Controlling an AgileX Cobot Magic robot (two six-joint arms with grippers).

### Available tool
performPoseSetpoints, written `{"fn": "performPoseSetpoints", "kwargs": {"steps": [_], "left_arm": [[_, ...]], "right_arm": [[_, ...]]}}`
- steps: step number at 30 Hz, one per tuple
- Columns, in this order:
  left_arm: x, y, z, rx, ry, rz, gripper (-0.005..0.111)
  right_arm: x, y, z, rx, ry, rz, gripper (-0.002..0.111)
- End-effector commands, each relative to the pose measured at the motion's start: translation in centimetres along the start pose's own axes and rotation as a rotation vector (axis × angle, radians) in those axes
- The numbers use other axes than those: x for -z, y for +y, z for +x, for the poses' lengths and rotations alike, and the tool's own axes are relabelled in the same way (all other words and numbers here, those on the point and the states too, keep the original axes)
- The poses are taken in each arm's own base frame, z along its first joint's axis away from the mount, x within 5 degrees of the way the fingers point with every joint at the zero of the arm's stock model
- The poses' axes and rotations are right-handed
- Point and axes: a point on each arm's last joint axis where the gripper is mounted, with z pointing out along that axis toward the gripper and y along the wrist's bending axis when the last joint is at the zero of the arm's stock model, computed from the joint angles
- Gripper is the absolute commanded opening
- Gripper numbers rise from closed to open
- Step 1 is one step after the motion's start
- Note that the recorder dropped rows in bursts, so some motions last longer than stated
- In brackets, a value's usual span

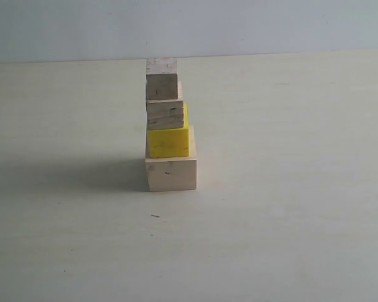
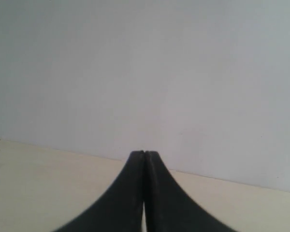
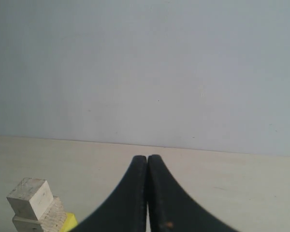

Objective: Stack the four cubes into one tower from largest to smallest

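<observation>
A tower stands in the middle of the table in the exterior view. Its base is the largest pale wood cube [image 1: 171,173]. On it sits the yellow cube [image 1: 169,141], then the grained wood cube [image 1: 165,114], and the smallest cube [image 1: 162,78] is on top. The right wrist view catches the tower's top: the smallest cube [image 3: 31,197], the grained cube [image 3: 47,219] and a corner of the yellow cube [image 3: 70,222]. My right gripper [image 3: 147,157] is shut, empty and apart from the tower. My left gripper [image 2: 144,152] is shut on nothing, with no cube in its view. Neither gripper shows in the exterior view.
The pale table [image 1: 290,189] runs back to a grey-white wall [image 1: 271,25]. A small dark speck [image 1: 155,216] lies on the table in front of the tower. The tower casts a shadow [image 1: 75,173] to its left.
</observation>
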Motion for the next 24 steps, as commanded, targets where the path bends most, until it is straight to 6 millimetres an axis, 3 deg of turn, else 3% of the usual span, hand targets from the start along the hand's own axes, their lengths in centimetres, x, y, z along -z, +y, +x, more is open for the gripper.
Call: {"fn": "performPoseSetpoints", "kwargs": {"steps": [1, 7, 11, 16, 24], "left_arm": [[0.0, 0.2, 0.6, -0.027, 0.009, -0.013, 0.000], [0.1, 0.3, 0.9, -0.075, 0.037, -0.014, 0.000], [0.2, 0.6, 2.8, -0.090, 0.083, -0.019, 0.000], [0.2, 1.4, 6.7, -0.088, 0.167, -0.032, 0.000], [0.4, 1.5, 7.6, -0.160, 0.274, -0.028, 0.000]], "right_arm": [[0.1, 0.0, -0.1, 0.001, -0.015, -0.001, 0.000], [0.1, 0.0, -0.1, 0.001, -0.015, -0.001, 0.000], [0.1, 0.0, -0.1, 0.001, -0.015, -0.001, 0.000], [0.1, 0.0, -0.1, 0.001, -0.015, -0.001, 0.000], [0.1, 0.0, -0.1, 0.001, -0.015, -0.001, 0.000]]}}
